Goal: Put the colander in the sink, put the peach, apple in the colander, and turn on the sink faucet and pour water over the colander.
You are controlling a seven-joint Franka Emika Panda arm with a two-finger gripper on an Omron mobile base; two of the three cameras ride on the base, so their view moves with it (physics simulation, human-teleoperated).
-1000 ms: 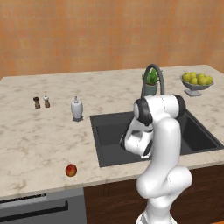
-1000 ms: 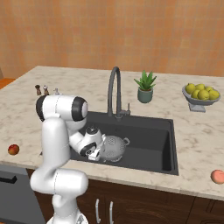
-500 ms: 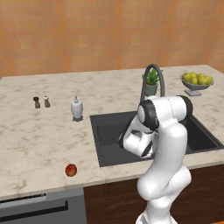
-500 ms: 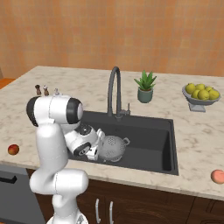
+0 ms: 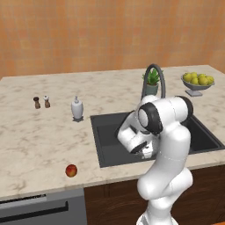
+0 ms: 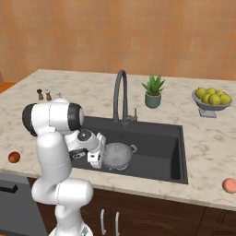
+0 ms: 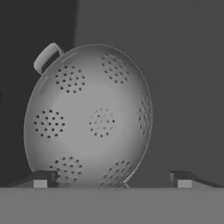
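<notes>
The jaws (image 7: 112,181) stand wide apart with nothing between them, low inside the large dark grey rectangular sink (image 6: 166,138), just beside the shiny perforated silver colander (image 6: 117,154). The hand view shows the colander (image 7: 89,118) on the basin floor, hole clusters and one loop handle plain. From the left base view the arm hides it. The red apple (image 5: 71,170) lies on the marble desk (image 5: 35,136) left of the sink; the pale peach (image 6: 229,185) right of it.
</notes>
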